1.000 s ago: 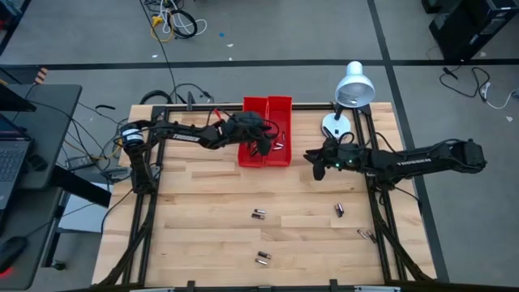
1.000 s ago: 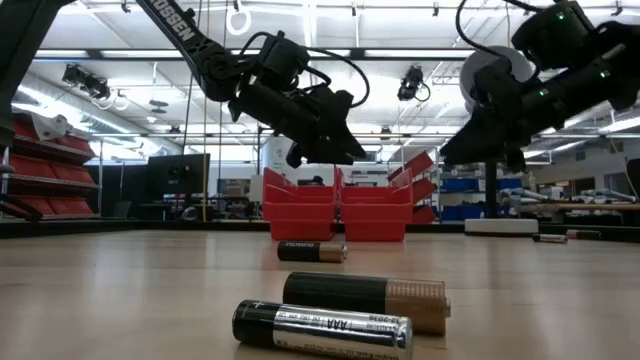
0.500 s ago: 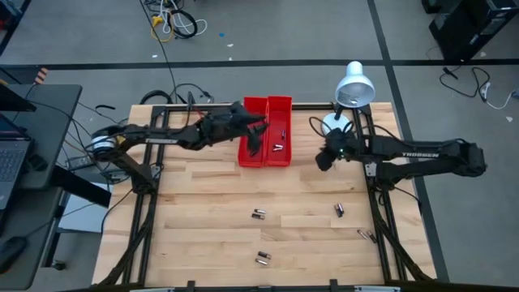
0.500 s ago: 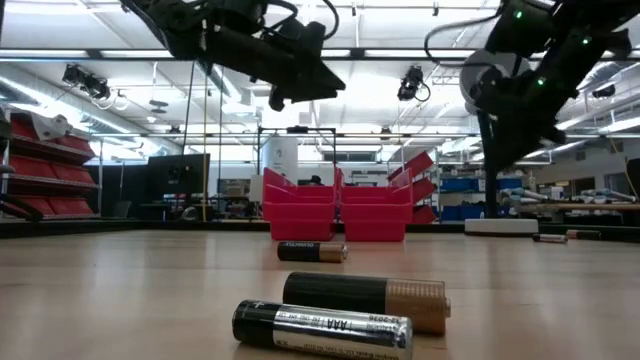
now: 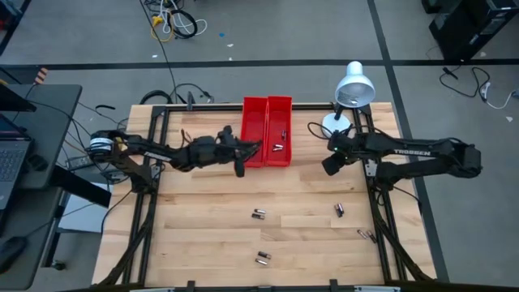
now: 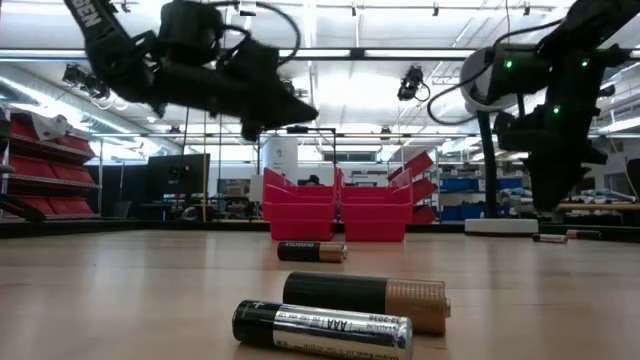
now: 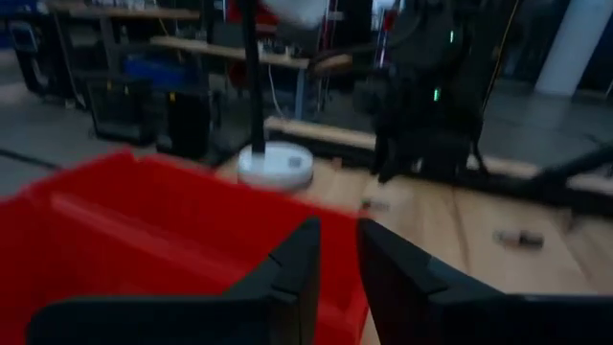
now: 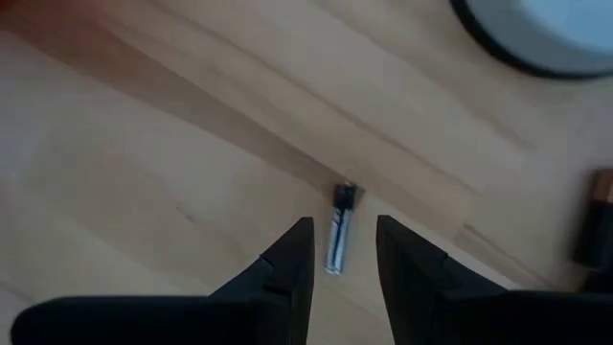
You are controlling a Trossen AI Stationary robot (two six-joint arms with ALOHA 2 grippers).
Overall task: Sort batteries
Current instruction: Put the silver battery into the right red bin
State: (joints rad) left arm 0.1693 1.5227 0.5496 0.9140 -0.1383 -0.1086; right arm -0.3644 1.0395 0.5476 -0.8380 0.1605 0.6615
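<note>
Two red bins (image 5: 254, 142) (image 5: 278, 142) stand side by side at the table's far middle; the right one holds three batteries (image 5: 278, 148). Several more batteries lie on the wood (image 5: 259, 214) (image 5: 339, 210) (image 5: 262, 259) (image 6: 365, 300). My left gripper (image 5: 243, 154) (image 7: 335, 259) hangs level at the left bin's left wall, its fingers a narrow gap apart with nothing between them. My right gripper (image 5: 331, 162) (image 8: 343, 244) points down over the table right of the bins, open. A thin battery (image 8: 339, 230) lies on the wood below its gap.
A white desk lamp (image 5: 353, 85) stands at the far right, its round base (image 5: 335, 126) (image 8: 556, 29) close to my right gripper. Another battery (image 8: 599, 230) lies beside the thin one. Two batteries lie by the right rail. Batteries lie scattered across the table's near half.
My left gripper has drawn back from over the red bins toward the table's left edge and now hangs beside the left bin. My right gripper has tipped from nearly level to pointing down and shifted slightly toward the right edge.
</note>
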